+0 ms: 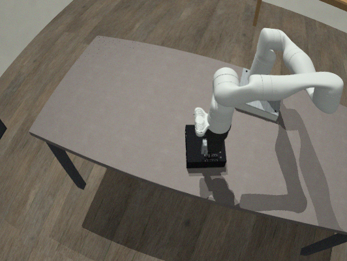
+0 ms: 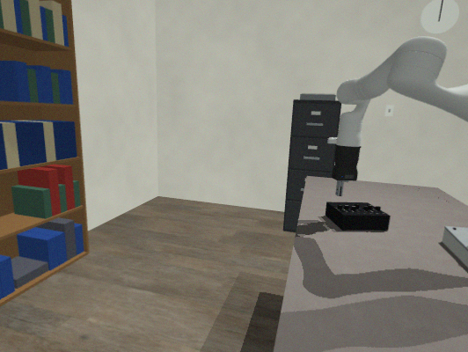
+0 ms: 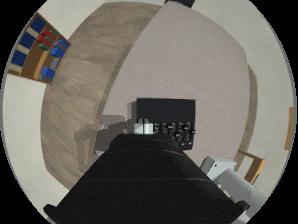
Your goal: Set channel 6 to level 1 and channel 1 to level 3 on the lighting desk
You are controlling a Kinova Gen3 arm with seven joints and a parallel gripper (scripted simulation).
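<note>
The black lighting desk point(image 1: 200, 147) stands flat on the table, near its front edge; it also shows in the exterior view point(image 2: 357, 215) and in the wrist view point(image 3: 166, 120). Small fader caps stand in a row on its top; their levels are too small to read. My gripper point(image 1: 204, 147) points straight down over the desk, fingers shut together with nothing between them. In the exterior view the fingertips point(image 2: 340, 191) hang a little above the desk's left end. The wrist view is blocked only in its lower middle by the dark gripper body.
The arm's grey base plate point(image 1: 259, 106) sits on the table behind the desk. A dark filing cabinet point(image 2: 313, 160) stands beyond the table's far end. A bookshelf point(image 2: 35, 145) stands at the left wall.
</note>
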